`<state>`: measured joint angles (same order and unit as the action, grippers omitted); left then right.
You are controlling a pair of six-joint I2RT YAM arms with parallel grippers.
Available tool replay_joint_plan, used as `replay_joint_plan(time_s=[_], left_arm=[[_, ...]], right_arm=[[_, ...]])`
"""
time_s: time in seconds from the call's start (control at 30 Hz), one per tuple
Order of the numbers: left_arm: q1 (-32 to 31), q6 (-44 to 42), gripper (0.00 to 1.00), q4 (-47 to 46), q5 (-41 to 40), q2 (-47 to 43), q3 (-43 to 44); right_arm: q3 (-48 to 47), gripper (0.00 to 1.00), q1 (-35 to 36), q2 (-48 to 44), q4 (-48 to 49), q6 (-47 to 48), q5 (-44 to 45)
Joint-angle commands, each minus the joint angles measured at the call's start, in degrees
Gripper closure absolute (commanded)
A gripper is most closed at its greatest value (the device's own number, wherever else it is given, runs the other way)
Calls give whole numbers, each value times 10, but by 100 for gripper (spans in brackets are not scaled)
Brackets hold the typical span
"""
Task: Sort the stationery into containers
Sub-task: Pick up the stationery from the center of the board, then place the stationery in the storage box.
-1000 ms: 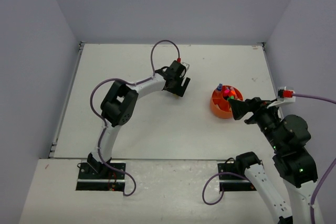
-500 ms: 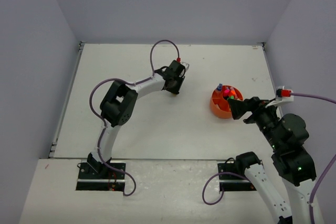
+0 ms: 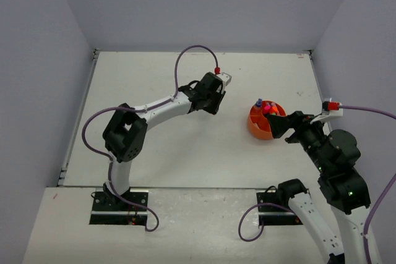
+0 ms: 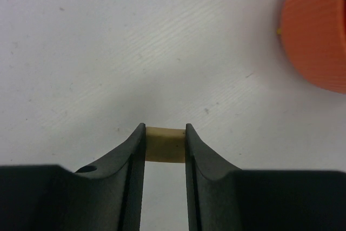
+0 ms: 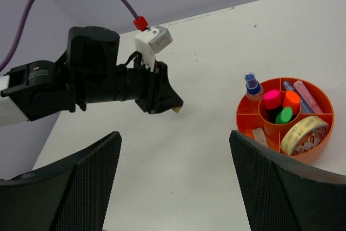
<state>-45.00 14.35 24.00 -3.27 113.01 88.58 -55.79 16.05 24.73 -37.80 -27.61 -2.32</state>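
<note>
Tan block [image 4: 165, 144] is pinched between the 2 fingers of the left gripper [image 4: 165, 130], lower middle of the left wrist frame. The orange pot [image 4: 319, 31] pokes in at the upper right corner. The block is up off the table [image 4: 108, 52] tbh. In the top view that claw sits mid-frame, left of the pot and apart from it. Right gripper [image 5: 174, 136] hangs at the pot's lower right, jaws spread wide with nothing in them. The pot's centre has 3 highlighters [image 5: 281, 106], pink, orange and green ends up, and a tape roll [image 5: 304, 133] leans in an outer slot.
</note>
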Motion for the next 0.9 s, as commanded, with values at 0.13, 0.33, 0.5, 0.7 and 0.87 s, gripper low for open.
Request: replay_joint_plan(time_s=[0.13,0.33,0.5,0.7,0.87], left_arm=[[-77,25,95,-82,1,-87,12],[-105,69,97,-214,19,-123,-34],[-114,93,95,-301,45,-103,-40],[-124,102,93,-317,86,-30,11],[-132,109,93,-335,82,-5,18]], right_arm=[[-17,16,-1,-2,12,4,21],[-20,16,-1,-3,7,4,32],[-26,16,-1,-4,3,3,31],[-30,16,-1,-10,-5,5,35],[-30,16,-1,-16,-9,6,36]])
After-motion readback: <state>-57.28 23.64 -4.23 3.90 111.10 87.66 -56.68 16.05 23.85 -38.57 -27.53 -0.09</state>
